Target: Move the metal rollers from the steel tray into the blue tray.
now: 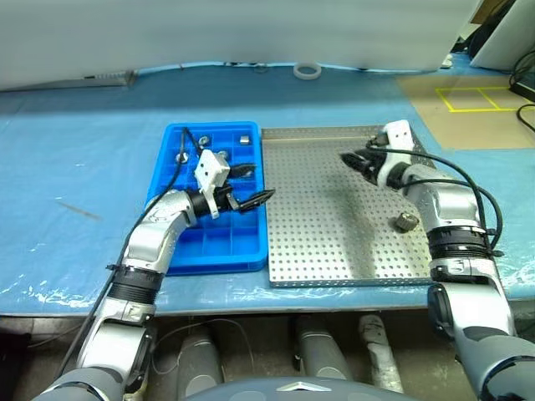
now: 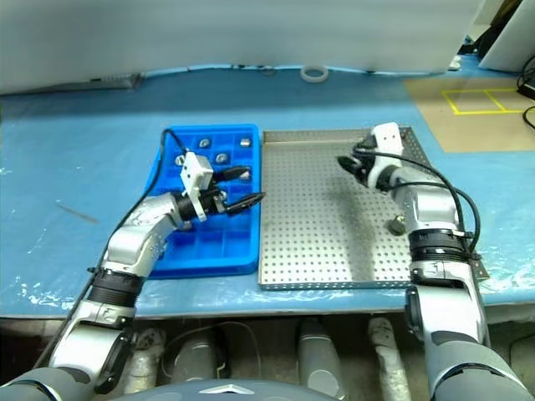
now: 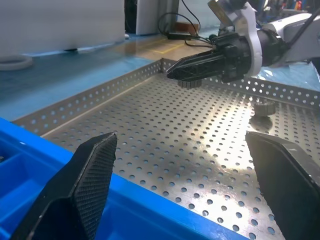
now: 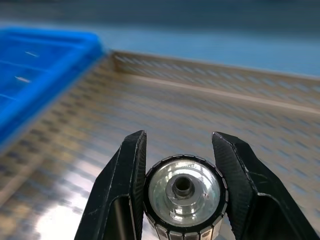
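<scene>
My right gripper point(image 1: 349, 159) is shut on one of the metal rollers point(image 4: 183, 192), a shiny ribbed cylinder with a dark centre hole, held above the back part of the steel tray point(image 1: 334, 242). Another roller point(image 1: 406, 221) lies on the perforated floor near that tray's right side. The blue tray point(image 1: 213, 261) sits directly left of the steel tray, and rollers point(image 1: 181, 155) lie in its back compartments. My left gripper point(image 1: 255, 185) hovers open over the blue tray's right edge with nothing between its fingers, pointing toward the steel tray.
A white tape ring point(image 1: 307, 71) lies at the back of the blue-covered table. Yellow markings point(image 1: 472, 98) show on the table top at the far right. Both trays sit close to the table's front edge.
</scene>
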Controlling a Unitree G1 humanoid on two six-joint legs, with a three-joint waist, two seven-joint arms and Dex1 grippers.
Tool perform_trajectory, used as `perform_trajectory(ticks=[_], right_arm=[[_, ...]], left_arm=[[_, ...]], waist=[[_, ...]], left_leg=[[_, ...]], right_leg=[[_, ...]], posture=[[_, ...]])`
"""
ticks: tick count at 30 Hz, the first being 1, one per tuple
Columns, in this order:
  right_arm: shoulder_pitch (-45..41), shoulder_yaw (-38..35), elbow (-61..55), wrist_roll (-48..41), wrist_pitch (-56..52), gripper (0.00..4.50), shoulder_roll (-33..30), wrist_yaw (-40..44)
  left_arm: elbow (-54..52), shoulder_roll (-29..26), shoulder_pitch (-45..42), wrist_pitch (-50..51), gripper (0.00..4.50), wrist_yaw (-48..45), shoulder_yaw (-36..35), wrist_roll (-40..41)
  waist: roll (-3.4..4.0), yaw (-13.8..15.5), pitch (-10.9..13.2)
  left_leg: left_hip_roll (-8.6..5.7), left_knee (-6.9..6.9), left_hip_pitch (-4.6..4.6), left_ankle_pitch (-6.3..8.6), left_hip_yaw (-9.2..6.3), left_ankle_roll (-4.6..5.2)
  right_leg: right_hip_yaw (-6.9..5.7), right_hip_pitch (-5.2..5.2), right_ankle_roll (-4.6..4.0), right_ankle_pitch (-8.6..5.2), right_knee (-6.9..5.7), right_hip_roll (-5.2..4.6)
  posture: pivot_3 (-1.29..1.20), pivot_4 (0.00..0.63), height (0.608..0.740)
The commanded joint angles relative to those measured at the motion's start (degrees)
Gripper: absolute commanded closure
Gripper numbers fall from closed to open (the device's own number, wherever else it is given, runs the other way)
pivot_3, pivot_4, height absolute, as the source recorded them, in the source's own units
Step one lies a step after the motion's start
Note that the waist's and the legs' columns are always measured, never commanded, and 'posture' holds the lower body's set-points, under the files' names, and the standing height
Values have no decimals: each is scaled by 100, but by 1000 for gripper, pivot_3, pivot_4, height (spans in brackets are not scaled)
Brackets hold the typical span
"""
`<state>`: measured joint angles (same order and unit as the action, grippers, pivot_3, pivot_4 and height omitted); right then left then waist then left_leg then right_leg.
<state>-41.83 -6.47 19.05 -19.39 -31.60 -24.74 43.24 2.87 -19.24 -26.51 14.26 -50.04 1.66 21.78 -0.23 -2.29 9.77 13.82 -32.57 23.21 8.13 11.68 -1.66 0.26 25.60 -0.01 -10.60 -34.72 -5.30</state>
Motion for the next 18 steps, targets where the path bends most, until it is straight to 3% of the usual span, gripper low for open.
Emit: perform_trajectory(ticks=[1,11,18], right_arm=[[-140,200,-638,-517,200,2827,143,867],[-400,1087,-221,-470,655,2827,800,2252],[-407,1745,35,-146,896,2827,941,2846]], left_arm=[[-583,-327,278,184,196,107,-404,213],[-2168,-983,1796,804,196,788,-1386,601],[-2489,-1103,2223,845,196,1008,-1614,700]], waist=[[0,79,0],[-2,581,2],[-3,763,2]], left_leg=[[0,7,-1,-2,0,-3],[3,32,1,-11,-3,-21],[4,37,0,-18,-15,-33]], right_leg=[[-4,1,-3,-2,-1,0],[-18,1,-16,-10,1,-7],[-18,0,-15,-11,-3,-6]], posture=[[-146,150,740],[65,150,740],[121,150,740]])
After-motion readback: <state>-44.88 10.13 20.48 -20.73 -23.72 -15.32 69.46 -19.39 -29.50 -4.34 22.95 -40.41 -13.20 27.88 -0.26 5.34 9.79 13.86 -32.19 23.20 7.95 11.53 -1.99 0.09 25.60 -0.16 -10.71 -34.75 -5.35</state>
